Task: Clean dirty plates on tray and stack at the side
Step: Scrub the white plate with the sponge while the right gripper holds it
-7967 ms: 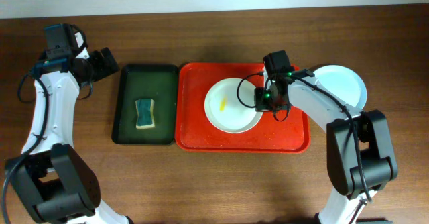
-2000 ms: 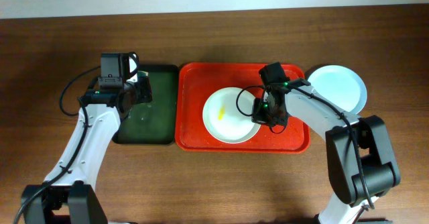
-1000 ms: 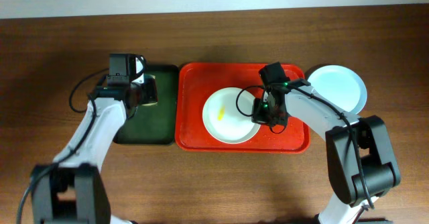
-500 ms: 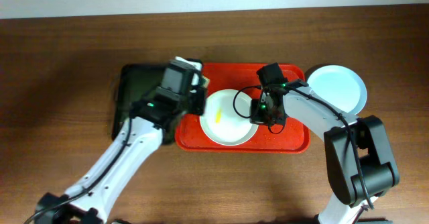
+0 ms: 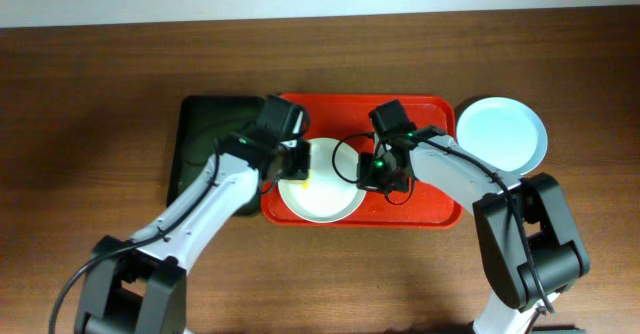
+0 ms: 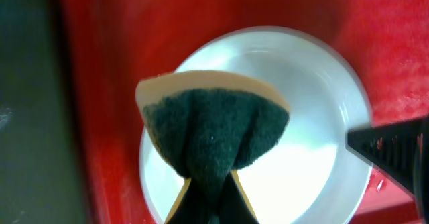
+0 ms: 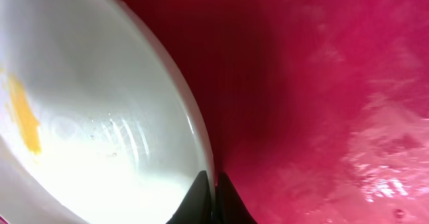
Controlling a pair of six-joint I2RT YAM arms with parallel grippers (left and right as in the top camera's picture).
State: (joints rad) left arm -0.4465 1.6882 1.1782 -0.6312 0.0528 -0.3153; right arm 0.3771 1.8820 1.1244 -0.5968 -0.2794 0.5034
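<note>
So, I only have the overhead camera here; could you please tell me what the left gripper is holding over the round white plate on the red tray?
Observer: In the left wrist view, the left gripper is shut on a folded sponge. Its dark green scouring side faces out, with yellow foam behind, and it is over the round white plate.
Operator: Thank you. Is the right gripper actually gripping that plate?
Observer: Yes. In the right wrist view, the right gripper is pinched shut on the plate's rim, above the red rectangular plastic tray.
Operator: And is the plate dirty?
Observer: A yellow smear shows on its inner face.
</note>
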